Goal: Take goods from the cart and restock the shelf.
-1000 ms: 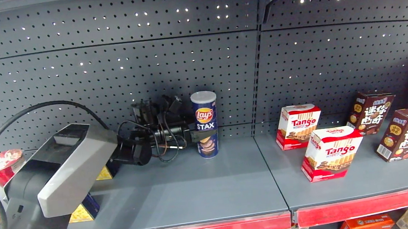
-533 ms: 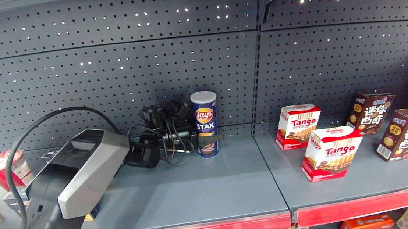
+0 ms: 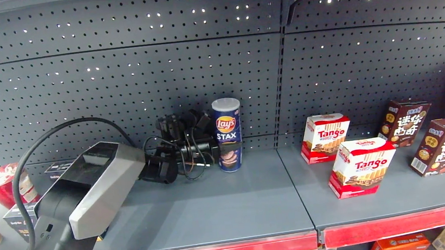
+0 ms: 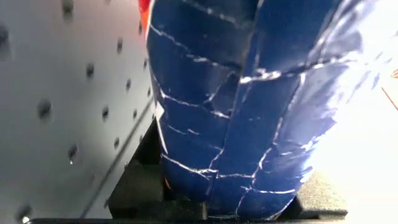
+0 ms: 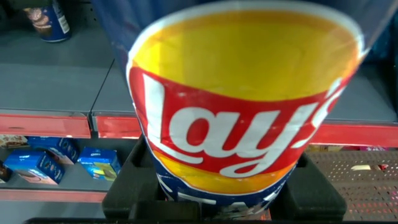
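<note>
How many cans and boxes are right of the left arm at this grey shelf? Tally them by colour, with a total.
Blue can: 1
Red-and-white boxes: 2
Brown boxes: 2
Total: 5

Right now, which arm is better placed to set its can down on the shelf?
Left, likely. The left pincer grips the blue can at the back of the shelf, base nearly down. The right pincer holds a blue can well back from the shelf front.
</note>
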Tool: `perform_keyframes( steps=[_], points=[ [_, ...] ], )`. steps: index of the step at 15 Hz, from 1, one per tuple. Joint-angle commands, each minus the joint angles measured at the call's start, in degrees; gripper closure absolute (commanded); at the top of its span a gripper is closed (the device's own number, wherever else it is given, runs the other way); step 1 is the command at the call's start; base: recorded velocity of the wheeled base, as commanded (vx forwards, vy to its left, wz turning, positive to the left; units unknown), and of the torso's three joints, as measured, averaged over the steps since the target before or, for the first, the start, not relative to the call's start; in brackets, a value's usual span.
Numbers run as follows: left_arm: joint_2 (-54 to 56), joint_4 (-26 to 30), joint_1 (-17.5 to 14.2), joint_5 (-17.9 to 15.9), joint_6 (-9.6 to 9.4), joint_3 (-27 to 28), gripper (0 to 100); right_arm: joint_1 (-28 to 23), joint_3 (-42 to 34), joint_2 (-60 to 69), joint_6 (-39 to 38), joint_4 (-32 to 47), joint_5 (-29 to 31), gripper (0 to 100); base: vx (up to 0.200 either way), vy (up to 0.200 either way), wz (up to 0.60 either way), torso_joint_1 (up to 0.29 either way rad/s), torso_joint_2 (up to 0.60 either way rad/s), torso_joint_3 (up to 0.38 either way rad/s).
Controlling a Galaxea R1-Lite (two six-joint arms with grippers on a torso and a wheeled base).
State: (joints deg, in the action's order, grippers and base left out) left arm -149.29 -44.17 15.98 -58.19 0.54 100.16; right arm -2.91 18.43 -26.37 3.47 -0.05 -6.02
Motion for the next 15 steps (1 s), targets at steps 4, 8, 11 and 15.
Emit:
perform_keyframes(
  steps=[4, 8, 11, 15],
  points=[
    [9.5, -0.9, 0.3, 0.8, -0.27, -8.3, 100, 0.0, 0.1, -0.2, 0.0, 0.0, 0.0, 100, 0.000, 0.000, 0.00, 0.000, 0.00, 0.000],
    [21.3, -9.4, 1.4, 6.9, -0.62, -30.9, 100, 0.1, 0.1, -0.1, 0.0, 0.0, 2.0, 100, 0.000, 0.000, 0.00, 0.000, 0.00, 0.000],
    [27.4, -21.3, 1.9, 9.3, -0.54, -47.9, 100, 0.0, 0.0, -0.1, 0.0, 0.0, 2.3, 100, 0.000, 0.000, 0.00, 0.000, 0.00, 0.000],
    [33.5, -27.6, 2.7, 13.8, -0.18, -61.5, 100, -1.3, 0.1, 0.0, 0.1, 0.0, 2.3, 100, 0.000, 0.000, 0.00, 0.000, 0.00, 0.000]
  ],
)
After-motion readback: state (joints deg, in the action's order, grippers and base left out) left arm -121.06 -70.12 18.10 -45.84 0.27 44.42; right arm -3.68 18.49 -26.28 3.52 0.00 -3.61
